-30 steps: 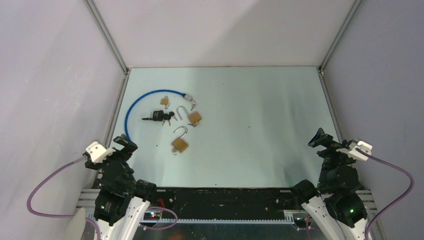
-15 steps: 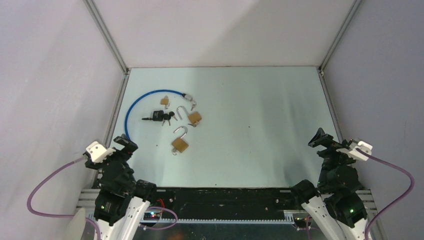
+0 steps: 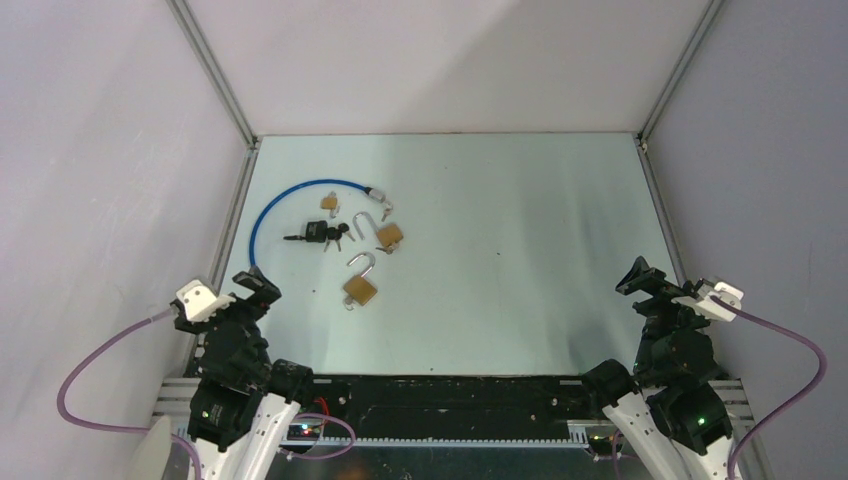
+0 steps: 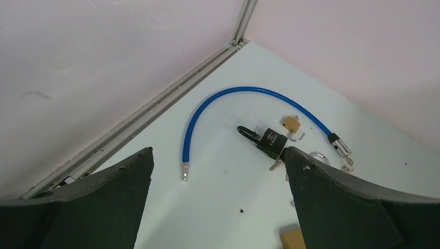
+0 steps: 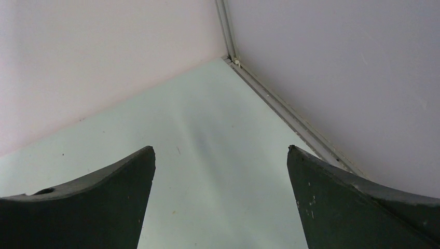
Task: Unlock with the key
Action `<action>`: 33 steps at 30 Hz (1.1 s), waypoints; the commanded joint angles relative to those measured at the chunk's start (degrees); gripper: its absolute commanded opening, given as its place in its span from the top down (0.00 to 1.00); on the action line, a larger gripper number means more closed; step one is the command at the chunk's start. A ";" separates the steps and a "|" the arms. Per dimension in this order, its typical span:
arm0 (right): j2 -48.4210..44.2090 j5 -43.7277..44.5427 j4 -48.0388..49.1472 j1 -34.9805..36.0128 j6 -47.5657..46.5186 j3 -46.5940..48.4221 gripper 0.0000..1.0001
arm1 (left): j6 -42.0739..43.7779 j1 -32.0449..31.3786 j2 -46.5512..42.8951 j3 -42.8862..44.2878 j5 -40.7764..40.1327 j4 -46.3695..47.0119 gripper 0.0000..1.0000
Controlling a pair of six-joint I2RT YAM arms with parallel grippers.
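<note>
Both end effectors, left (image 4: 218, 207) and right (image 5: 220, 207), gape wide and hold nothing, parked at the counter's (image 3: 500, 250) near corners. The black padlock (image 3: 314, 233) with its keys (image 3: 336, 240) lies toward the far-left corner inside the blue cable (image 3: 270, 205), two brass padlocks (image 3: 361, 288) (image 3: 389, 235) beside it with shackles open.

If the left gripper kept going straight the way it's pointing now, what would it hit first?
Hard to say: the left gripper, jaws open, has the blue cable and the black padlock in its view, but depth and the line it points along are hard to judge, so what it would meet first isn't clear.

A blue cable (image 3: 270, 205) curved across the table (image 3: 500, 250). White walls (image 3: 450, 60) enclosed it, joined by metal rails (image 3: 212, 70).
</note>
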 commanded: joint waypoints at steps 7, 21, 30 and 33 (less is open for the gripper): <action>-5.32 1.54 0.83 -0.65 0.79 -0.40 0.01 | 1.29 0.45 -11.69 0.65 1.93 1.68 0.00; 0.07 1.92 0.85 -0.65 0.57 -0.40 0.01 | 1.05 0.43 -12.68 0.72 0.77 1.64 0.00; 2.88 2.04 0.78 -0.65 0.33 -0.40 0.01 | 0.91 0.43 -12.91 1.06 0.41 1.67 0.00; 3.20 1.90 0.70 -0.65 0.32 -0.40 0.01 | 0.83 0.42 -13.01 1.15 0.24 1.55 0.00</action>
